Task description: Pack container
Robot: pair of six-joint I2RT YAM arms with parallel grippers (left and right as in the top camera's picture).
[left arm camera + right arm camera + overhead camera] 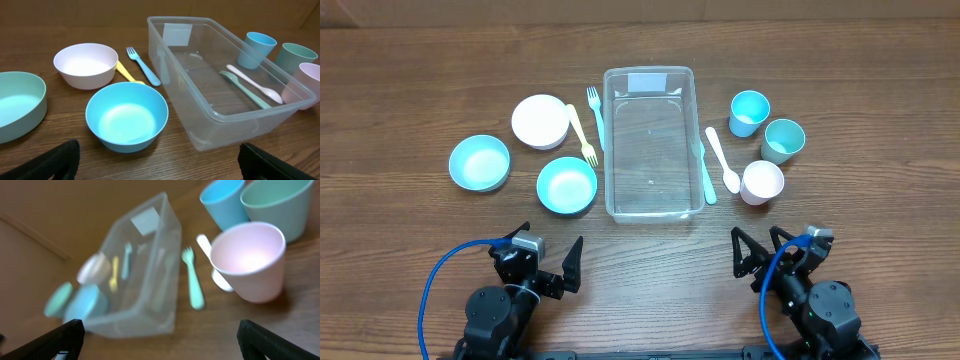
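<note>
Two end effectors, left (552,252) and right (760,248), are held open; the teal fork (707,180), flat beside the container (650,72), could be nudged, not gripped.

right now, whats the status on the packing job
Left tool open, right tool open, both empty. Container upright, nothing inside. Bowls left, cups right, cutlery along both sides; mouth unobstructed.

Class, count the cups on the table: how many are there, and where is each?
3, all right of the container: blue cup farthest back, green cup beside it, pale pink cup in front. None looks hidden.
</note>
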